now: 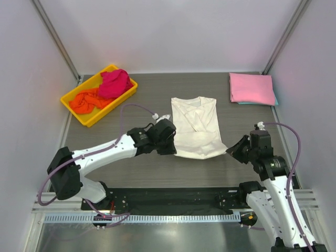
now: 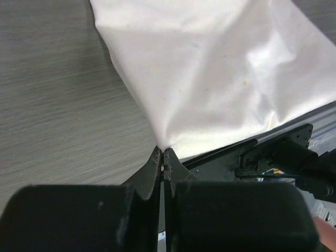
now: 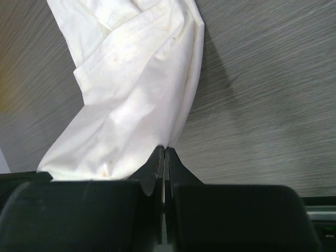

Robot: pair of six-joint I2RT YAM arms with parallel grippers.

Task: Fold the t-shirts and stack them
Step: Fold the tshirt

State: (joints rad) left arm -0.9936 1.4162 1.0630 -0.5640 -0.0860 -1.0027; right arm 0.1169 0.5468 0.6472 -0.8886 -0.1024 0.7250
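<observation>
Cream-white t-shirt (image 1: 195, 127) partly folded at desk (image 1: 152, 89) centre, near hem corners pinched by left end effector (image 2: 163, 152) and right end effector (image 3: 164, 149); pink t-shirt (image 1: 251, 87) folded at 1 o'clock; magenta t-shirt (image 1: 115, 83) and orange t-shirt (image 1: 85, 101) unfolded in tray (image 1: 97, 118) at 10 o'clock.

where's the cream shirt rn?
Top view: the cream-white t-shirt lies at centre, near corners pinched by the left gripper and right gripper; folded pink shirt sits far right.

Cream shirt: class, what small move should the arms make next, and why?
Probably lift both near corners and carry them toward the far end: left fingers and right fingers are shut on the hem corners of the cream shirt, sleeves folded in.
</observation>
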